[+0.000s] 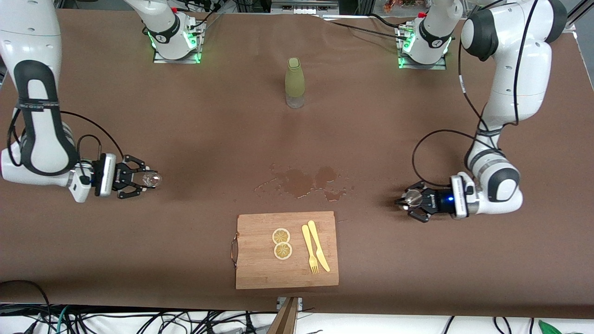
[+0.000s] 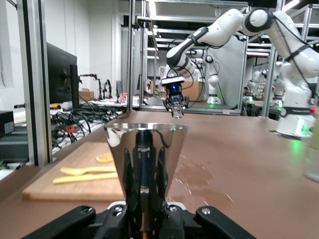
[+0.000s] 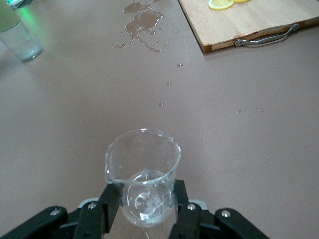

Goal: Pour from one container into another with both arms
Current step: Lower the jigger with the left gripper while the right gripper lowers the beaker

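Steel jigger [image 2: 145, 164] clamped in left gripper [image 1: 411, 200], clear glass [image 3: 143, 175] clamped in right gripper [image 1: 143, 180]; both held low at their own table ends.
I judge both picked, pour done: I keep them apart, set each down at its own end and let go. Wet spill [image 1: 306, 181] mid-table; glass is smooth and slick.

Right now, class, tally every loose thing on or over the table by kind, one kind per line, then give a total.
Bottle: 1
Glass, held by the right gripper: 1
Jigger, held by the left gripper: 1
Cutting board: 1
Lemon slices: 2
Fork: 1
Knife: 1
Total: 8
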Motion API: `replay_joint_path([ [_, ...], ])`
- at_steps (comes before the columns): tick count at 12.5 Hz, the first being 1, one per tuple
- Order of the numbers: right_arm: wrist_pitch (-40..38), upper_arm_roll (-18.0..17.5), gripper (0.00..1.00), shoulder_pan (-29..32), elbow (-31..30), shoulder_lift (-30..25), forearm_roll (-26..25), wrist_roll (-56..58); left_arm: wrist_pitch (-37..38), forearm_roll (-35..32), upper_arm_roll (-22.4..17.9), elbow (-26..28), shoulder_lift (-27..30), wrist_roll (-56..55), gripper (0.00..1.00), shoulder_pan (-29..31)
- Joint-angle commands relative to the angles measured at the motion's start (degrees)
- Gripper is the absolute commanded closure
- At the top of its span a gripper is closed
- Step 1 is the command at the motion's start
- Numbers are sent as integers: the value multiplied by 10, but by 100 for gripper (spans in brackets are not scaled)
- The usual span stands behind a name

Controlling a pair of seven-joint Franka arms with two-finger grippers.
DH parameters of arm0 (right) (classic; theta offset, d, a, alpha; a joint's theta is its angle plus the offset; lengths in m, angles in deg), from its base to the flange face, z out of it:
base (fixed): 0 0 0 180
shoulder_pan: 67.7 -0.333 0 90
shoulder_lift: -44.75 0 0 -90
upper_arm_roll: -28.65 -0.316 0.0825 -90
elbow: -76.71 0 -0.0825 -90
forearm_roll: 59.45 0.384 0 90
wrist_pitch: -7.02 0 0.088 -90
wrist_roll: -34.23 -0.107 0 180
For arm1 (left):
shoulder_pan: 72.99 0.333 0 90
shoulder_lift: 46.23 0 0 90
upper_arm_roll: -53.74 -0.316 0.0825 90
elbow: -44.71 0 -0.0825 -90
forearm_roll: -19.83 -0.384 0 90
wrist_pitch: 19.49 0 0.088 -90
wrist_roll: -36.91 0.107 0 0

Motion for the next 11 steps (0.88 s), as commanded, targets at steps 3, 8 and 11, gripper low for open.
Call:
replay_joint_path([
  [3, -7, -13, 79, 23, -5, 12, 15, 109, 56, -32, -47, 49, 18, 3, 100, 45],
  [8, -7, -13, 79, 35, 3, 55, 35, 147, 55, -67, -48, 52, 6, 7, 100, 108],
  [11, -8, -13, 78, 36, 1, 69, 35, 159, 52, -89, -52, 56, -12, 36, 100, 111],
])
